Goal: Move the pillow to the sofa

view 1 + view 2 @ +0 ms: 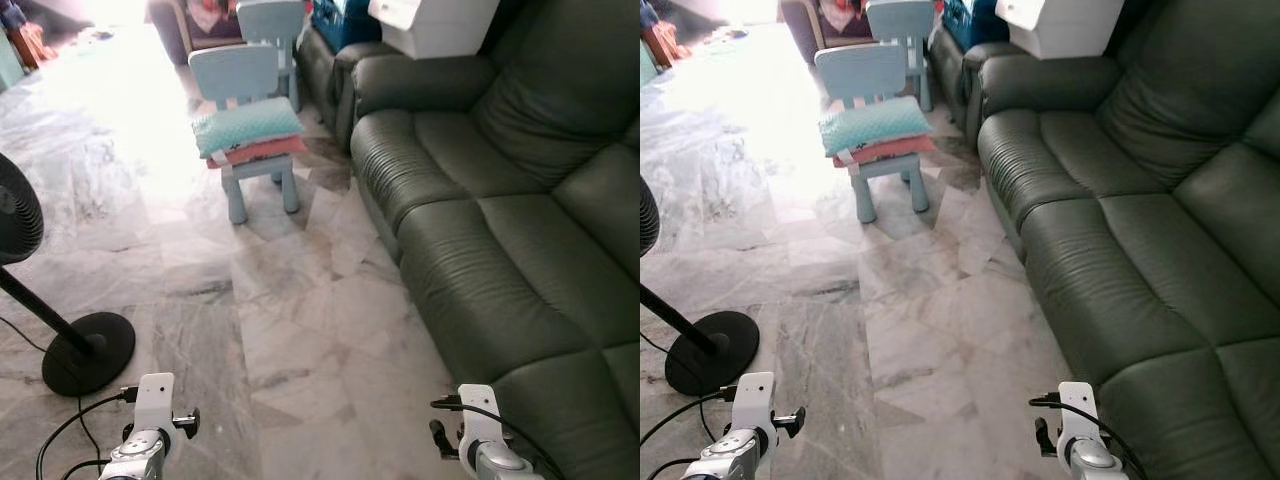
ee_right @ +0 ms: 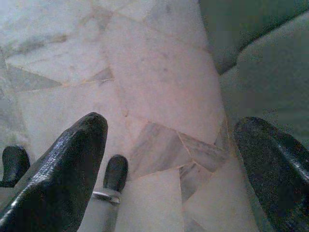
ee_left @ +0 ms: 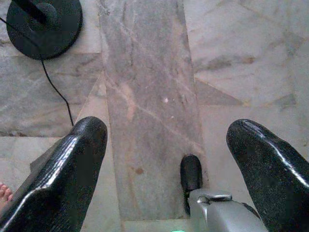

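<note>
A teal pillow (image 1: 247, 126) lies on the seat of a small pale blue chair (image 1: 236, 75), on top of a pink cushion (image 1: 262, 152), well ahead of the robot on the marble floor (image 1: 290, 320). The dark green leather sofa (image 1: 500, 230) runs along the robot's right, and its seat cushions carry nothing; the chair stands just off the sofa's far end. A second pale blue chair (image 1: 270, 22) stands behind the first, and a white box (image 1: 432, 24) sits on the far sofa arm. No writing or brand mark can be read on any of these. A black standing fan (image 1: 60, 320) is at the robot's left, its round base on the floor and its cord trailing toward the left arm. Both arms hang low at the bottom of the head views. The left wrist view looks straight down past the left gripper (image 3: 166, 159), jaws spread wide and holding nothing, onto the fan base (image 3: 43, 26), its cord, a black knob on the arm and, at the edge, a person's bare toes (image 3: 5, 194), which the head views do not show. The right wrist view shows the right gripper (image 2: 171, 159), jaws likewise apart and empty, above the floor beside the sofa's front edge.
</note>
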You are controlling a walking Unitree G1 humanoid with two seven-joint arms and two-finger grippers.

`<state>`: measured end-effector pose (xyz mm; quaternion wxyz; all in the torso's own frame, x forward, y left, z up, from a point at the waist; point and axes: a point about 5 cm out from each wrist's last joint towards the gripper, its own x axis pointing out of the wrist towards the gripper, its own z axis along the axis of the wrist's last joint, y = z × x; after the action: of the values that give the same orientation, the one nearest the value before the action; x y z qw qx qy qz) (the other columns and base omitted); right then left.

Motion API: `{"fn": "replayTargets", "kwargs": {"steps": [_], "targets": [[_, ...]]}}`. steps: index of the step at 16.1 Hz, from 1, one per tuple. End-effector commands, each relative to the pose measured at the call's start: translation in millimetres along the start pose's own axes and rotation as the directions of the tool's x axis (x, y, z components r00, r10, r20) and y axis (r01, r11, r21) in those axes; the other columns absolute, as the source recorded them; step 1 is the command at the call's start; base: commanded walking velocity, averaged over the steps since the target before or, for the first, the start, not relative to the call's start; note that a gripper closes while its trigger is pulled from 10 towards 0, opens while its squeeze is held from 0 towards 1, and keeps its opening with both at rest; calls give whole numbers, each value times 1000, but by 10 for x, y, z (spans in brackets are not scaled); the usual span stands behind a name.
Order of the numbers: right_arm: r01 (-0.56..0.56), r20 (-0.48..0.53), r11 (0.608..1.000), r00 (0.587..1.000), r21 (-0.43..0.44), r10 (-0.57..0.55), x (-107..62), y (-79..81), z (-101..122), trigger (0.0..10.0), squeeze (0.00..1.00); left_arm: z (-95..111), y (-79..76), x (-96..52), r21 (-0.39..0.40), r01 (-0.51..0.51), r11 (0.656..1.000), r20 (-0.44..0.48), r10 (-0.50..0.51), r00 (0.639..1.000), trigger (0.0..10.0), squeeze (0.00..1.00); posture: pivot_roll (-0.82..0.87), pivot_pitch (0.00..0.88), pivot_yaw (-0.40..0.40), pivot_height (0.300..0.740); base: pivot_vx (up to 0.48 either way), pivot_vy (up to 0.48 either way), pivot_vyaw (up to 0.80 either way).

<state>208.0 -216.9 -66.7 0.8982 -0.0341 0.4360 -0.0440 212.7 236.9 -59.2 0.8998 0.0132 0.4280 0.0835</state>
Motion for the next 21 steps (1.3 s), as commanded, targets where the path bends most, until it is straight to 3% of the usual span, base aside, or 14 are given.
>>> {"fn": "replayTargets", "kwargs": {"steps": [1,12,21], "targets": [[-3,8,1000,1000,-11,4,0,-3,16,10000,0,-44,48,-9,13,-4,1000,-21,4,1000,10000,0,-53,63,-15,740,442,0,0],[-15,9,1000,1000,-25,15,2,19,19,10000,0,-85,54,-15,35,-6,999,-37,8,999,10000,0,-51,63,-16,740,440,0,0],[-28,15,998,999,-51,29,7,27,58,10000,0,-116,82,-20,42,-51,998,-52,53,997,10000,0,-46,43,-21,740,0,0,0]]}}
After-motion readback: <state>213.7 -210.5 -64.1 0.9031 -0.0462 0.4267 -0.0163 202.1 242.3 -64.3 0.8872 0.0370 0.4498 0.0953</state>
